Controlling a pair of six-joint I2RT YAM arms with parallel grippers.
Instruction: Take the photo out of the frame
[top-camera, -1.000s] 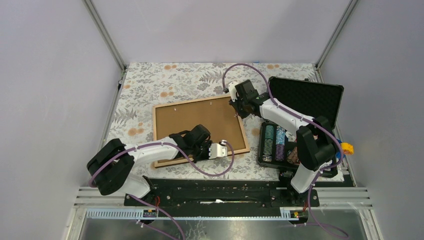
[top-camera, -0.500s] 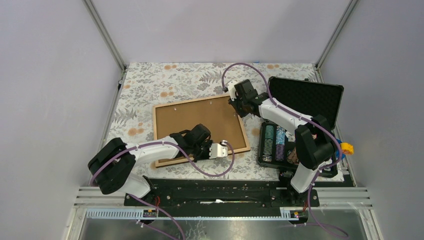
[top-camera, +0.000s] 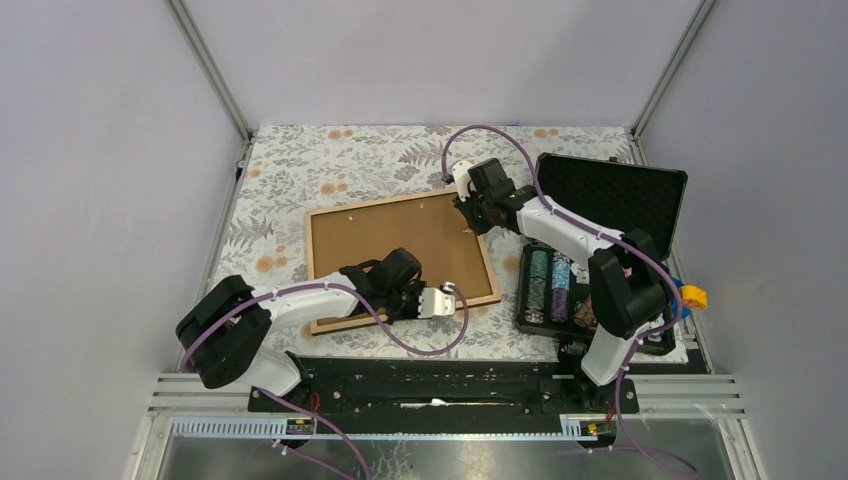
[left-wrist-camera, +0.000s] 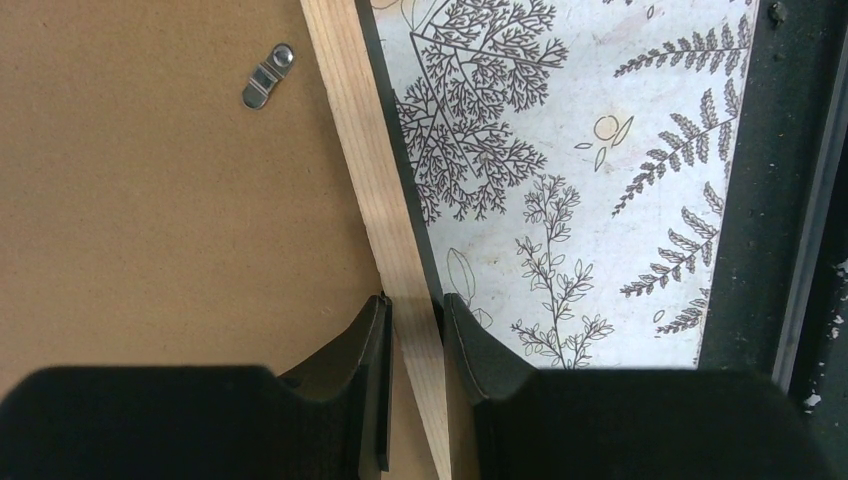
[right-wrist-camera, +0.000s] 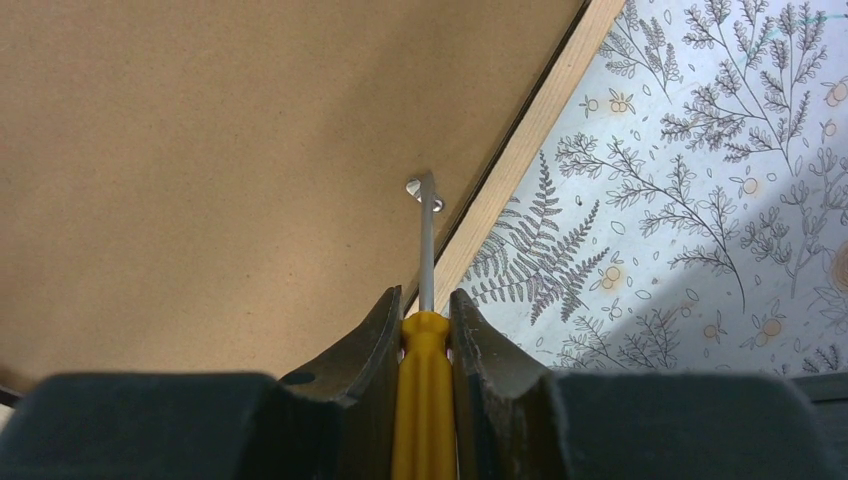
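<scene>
The frame lies face down on the patterned cloth, its brown fibreboard back up and a light wood edge around it. The photo is hidden under the backing. My left gripper is shut on the frame's light wood edge at its near side. My right gripper is shut on a yellow-handled screwdriver. Its metal tip rests on a small metal clip at the frame's far right edge. Another metal clip shows in the left wrist view.
An open black foam-lined case with rows of poker chips stands at the right, close to the right arm. A small yellow object lies by the case. Black rails run along the near table edge.
The right gripper with the screwdriver has shifted slightly left and away along the frame's far right edge. The left arm has not visibly moved.
</scene>
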